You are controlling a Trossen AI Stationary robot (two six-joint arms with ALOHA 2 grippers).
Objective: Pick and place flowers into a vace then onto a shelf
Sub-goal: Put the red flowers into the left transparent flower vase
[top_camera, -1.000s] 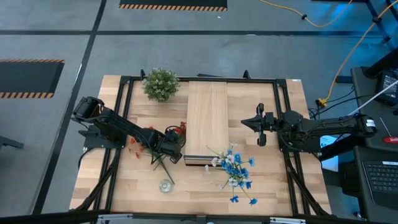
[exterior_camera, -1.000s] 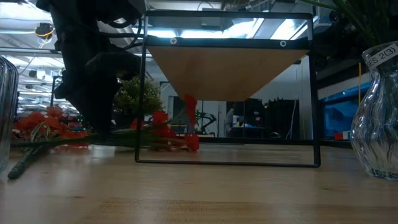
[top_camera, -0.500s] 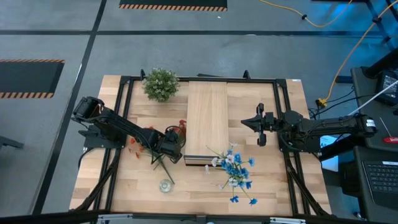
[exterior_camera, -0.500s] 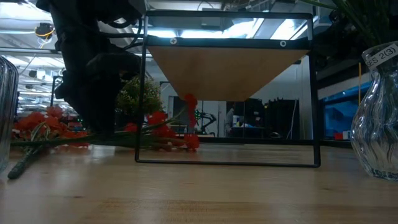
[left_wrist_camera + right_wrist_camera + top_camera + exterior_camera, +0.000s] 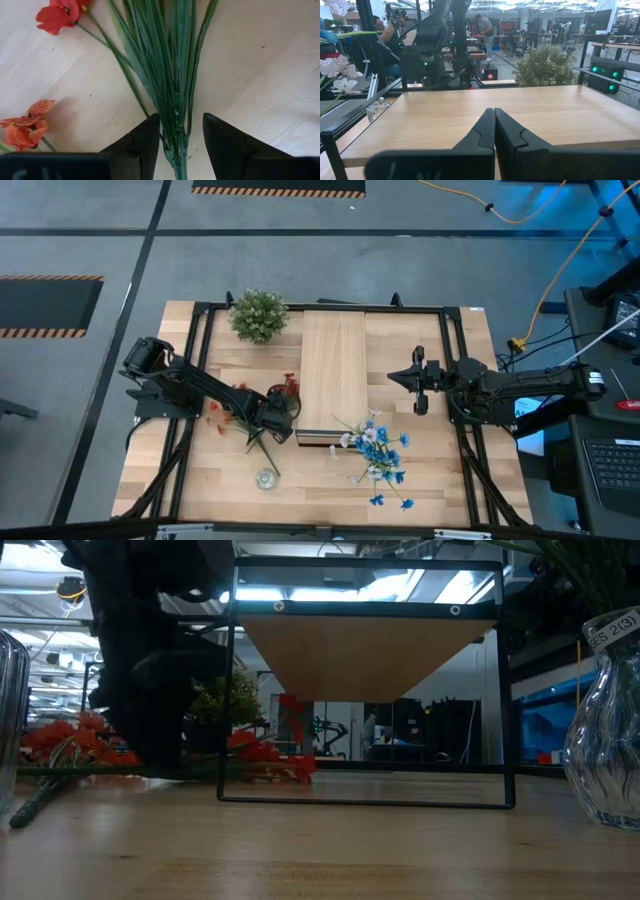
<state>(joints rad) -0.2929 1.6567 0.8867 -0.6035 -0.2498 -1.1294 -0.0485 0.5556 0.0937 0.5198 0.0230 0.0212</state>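
The left gripper sits low over the tabletop, just beside the front left corner of the shelf, and over the last second the arm behind it has drawn in slightly while the gripper has held its place. In the left wrist view its two fingers stand partly open on either side of the bundled green stems of the red-orange flowers, near them but not yet pinching. In the low view the red blooms have sunk lower, so the spray has settled rather than been lifted: the grasp looks lined up but unfinished. The small glass vase stands empty nearer the front edge, and the blue and white flowers stand untouched in another glass vase beside the shelf's front end. The right gripper waits to the shelf's right, fingers pressed together on nothing.
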